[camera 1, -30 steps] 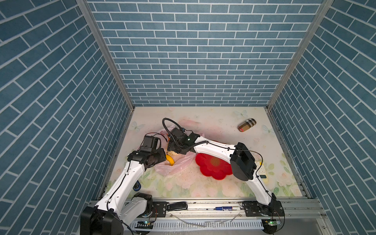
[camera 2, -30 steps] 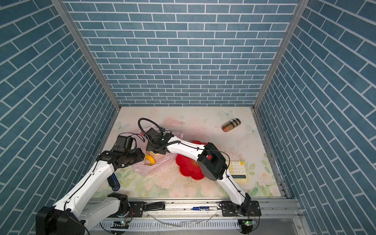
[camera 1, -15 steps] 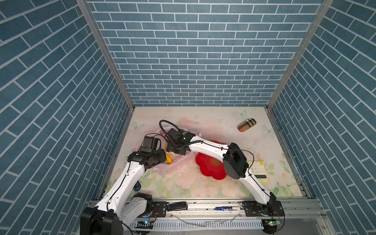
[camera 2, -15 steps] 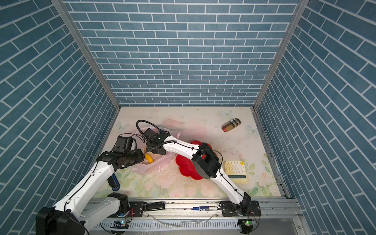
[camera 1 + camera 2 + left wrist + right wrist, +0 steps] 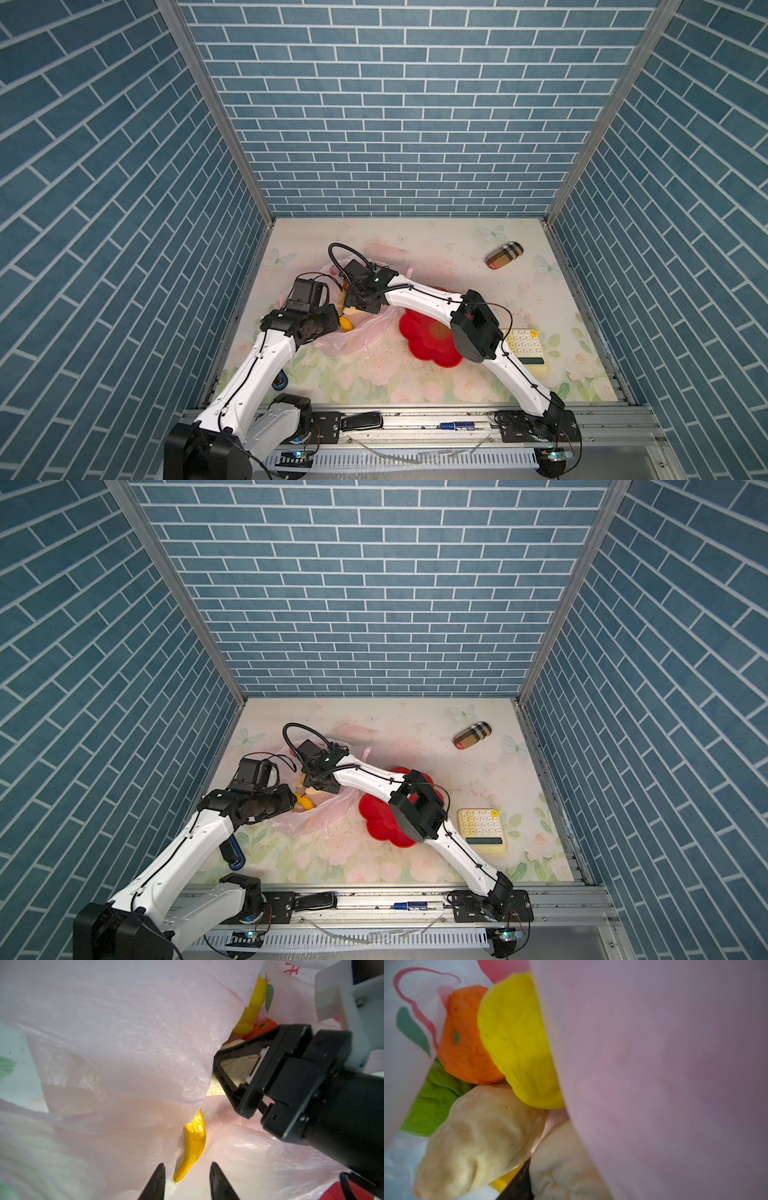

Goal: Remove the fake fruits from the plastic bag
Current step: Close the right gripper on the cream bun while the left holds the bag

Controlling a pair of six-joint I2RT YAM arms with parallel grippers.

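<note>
The fake fruits [image 5: 508,1064] all lie inside the thin, translucent pale-pink plastic bag [image 5: 365,332], which slumps on the floral counter [image 5: 436,249] just beside the red flower-shaped dish [image 5: 428,345]. A wrinkled orange-red fruit [image 5: 467,1043], a yellow lump [image 5: 519,1028], two cream pieces [image 5: 479,1142] and a green fruit [image 5: 433,1101] are packed touching, and a yellow banana [image 5: 194,1140] pokes out lower down. Loose film drapes over the right claw [image 5: 228,1076], so a close could likely trap plastic with a fruit and drag the bag. The one dark finger showing in the right wrist view sits between the cream pieces and may shove them deeper. I cannot tell how wide this claw stands. The left claw [image 5: 187,1176] is narrowly parted around the banana's tip, gripping nothing I can make out. The left arm reaches forward with its elbow bent. The right arm arches over the dish, its wrist dipping into the bag's mouth.
</note>
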